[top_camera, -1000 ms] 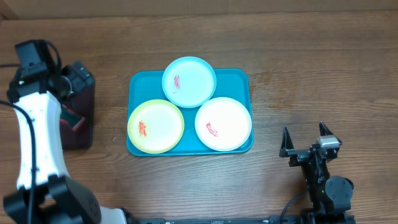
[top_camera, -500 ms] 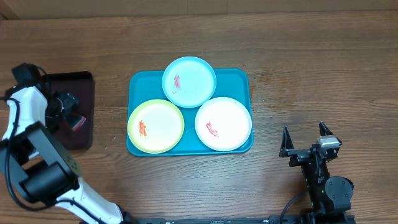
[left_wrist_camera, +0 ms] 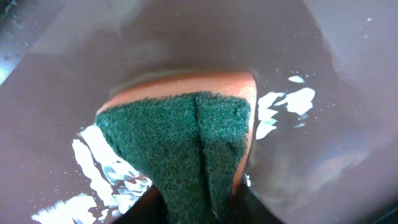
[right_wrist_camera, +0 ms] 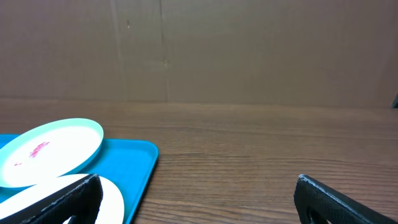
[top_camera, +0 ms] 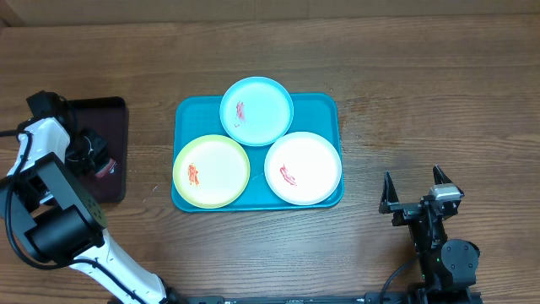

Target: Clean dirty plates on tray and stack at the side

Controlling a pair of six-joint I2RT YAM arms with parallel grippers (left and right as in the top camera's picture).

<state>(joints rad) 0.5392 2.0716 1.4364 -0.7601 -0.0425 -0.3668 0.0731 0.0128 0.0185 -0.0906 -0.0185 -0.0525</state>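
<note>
Teal plastic, the tray (top_camera: 325, 105) lies mid-frame on the wooden table (top_camera: 422, 84) in the overhead view. It carries all three plates: light blue (top_camera: 261, 114) at the top, yellow-green (top_camera: 215, 173) at lower left and white (top_camera: 308, 165) at lower right, each with a red smear. None of them has shifted over the past second.

The change is at the far left. The left arm, which a second ago blocked most of the dark maroon tray (top_camera: 105, 114) from view, has drawn back, leaving the tray's upper part bare. The left gripper (top_camera: 93, 159) now sits low inside that tray. Its wrist view shows it clenched on a sponge (left_wrist_camera: 180, 143), whose green scouring face is creased down the middle above an orange body. The sponge rests on the wet maroon floor.

At lower right, the right gripper (top_camera: 413, 176) is unmoved, its jaws spread wide and holding nothing.
</note>
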